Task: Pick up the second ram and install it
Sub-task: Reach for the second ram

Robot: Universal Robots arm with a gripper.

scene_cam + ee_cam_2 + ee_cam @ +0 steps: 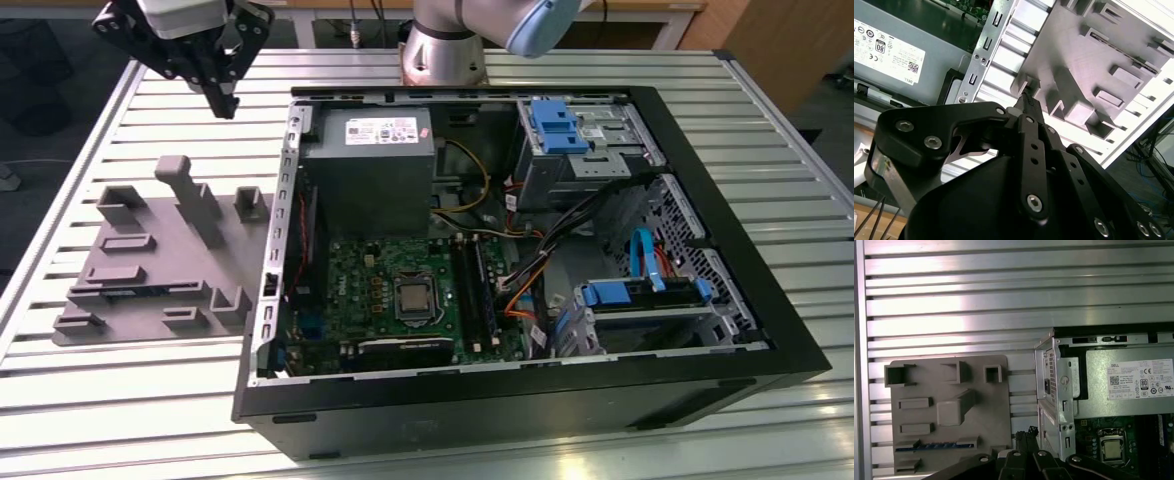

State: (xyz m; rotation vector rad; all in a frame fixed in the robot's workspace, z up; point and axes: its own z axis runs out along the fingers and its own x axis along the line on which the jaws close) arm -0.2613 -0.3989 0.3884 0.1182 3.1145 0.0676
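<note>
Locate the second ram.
In the first wrist view the second ram sits in a slot of the grey holder tray; that tray lies at the exterior view's left of the computer case.

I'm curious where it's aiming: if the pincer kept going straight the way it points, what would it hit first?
The pincer would probably meet the grey holder plate, at its corner beside the computer case, or the slatted table just off it; depth is unclear.

second ram (pixel 929 445): thin blue stick standing on edge in a slot of the grey fixture (pixel 979 390), untouched.
</note>
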